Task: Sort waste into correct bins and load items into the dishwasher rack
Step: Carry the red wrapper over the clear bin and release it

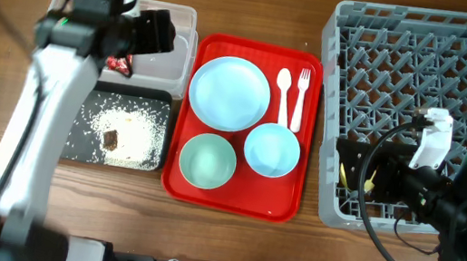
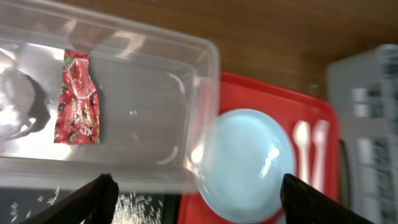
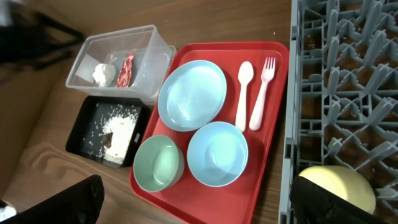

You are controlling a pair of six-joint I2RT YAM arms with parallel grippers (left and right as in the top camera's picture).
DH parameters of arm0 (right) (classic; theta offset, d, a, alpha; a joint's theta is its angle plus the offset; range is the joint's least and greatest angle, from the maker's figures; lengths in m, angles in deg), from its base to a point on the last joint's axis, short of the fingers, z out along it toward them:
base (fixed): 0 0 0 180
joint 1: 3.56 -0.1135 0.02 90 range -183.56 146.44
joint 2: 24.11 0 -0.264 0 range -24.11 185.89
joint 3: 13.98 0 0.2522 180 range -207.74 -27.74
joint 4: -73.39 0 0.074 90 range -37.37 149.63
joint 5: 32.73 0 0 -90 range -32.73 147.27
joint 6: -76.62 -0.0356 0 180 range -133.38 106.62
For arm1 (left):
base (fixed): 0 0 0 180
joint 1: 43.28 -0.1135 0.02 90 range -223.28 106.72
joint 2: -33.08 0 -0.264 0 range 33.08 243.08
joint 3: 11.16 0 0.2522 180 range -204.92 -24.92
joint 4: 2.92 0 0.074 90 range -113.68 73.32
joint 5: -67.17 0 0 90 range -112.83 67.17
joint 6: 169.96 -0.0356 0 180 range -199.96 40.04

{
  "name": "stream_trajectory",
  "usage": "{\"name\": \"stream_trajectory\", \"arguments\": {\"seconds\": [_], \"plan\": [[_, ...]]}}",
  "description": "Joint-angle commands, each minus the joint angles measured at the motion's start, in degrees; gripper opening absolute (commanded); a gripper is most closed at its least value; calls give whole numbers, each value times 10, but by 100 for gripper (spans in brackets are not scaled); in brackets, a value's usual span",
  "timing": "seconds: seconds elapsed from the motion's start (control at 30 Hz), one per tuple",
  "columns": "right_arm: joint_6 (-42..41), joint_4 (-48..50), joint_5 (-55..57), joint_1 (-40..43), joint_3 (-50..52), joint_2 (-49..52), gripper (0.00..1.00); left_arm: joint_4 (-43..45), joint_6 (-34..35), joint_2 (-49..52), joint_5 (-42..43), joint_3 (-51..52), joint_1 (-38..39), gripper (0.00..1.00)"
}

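My left gripper (image 1: 151, 32) (image 2: 199, 199) is open and empty above the clear tub (image 1: 180, 22) (image 2: 186, 68). In the tub lie the red snack wrapper (image 2: 78, 99) (image 3: 126, 70) and the white napkin (image 3: 102, 73). The black tray (image 1: 76, 140) holds rice scraps (image 1: 129, 120). The red tray (image 1: 233, 199) carries the blue plate (image 1: 229, 93), blue bowl (image 1: 271, 150), green bowl (image 1: 207, 161), spoon (image 1: 282, 96) and fork (image 1: 300, 99). My right gripper (image 1: 365, 172) (image 3: 193, 208) is open and empty over the grey rack's (image 1: 424, 75) front left corner. The yellow cup (image 3: 339, 186) sits in the rack beside it.
A small brown scrap (image 1: 111, 138) lies among the rice in the black tray. The tub and black tray sit close against the red tray's left edge. The rack stands just right of the red tray. Bare wooden table (image 1: 260, 6) shows at the back.
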Motion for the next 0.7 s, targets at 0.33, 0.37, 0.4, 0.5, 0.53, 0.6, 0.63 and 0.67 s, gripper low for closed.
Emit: {"name": "stream_trajectory", "arguments": {"seconds": [0.33,0.37,0.4,0.5,0.53,0.6,0.63,0.67], "plan": [[15,3,17,1,-7,-2,100,-210,5,-198,30,-17,40,100],[14,4,17,1,-7,-2,100,-211,5,-199,30,-17,40,100],[15,7,20,1,-7,-1,100,-211,5,-199,30,-17,40,100],[15,7,21,1,-7,4,100,-211,5,-199,30,-17,40,100],[14,8,21,1,-7,7,100,-211,5,-199,30,-17,40,100],[14,8,21,1,-7,13,100,-211,5,-199,30,-17,40,100],[14,8,21,1,-7,17,100,-211,5,-199,30,-17,40,100],[14,8,21,1,-7,21,100,-211,5,-199,30,-17,40,100]]}}
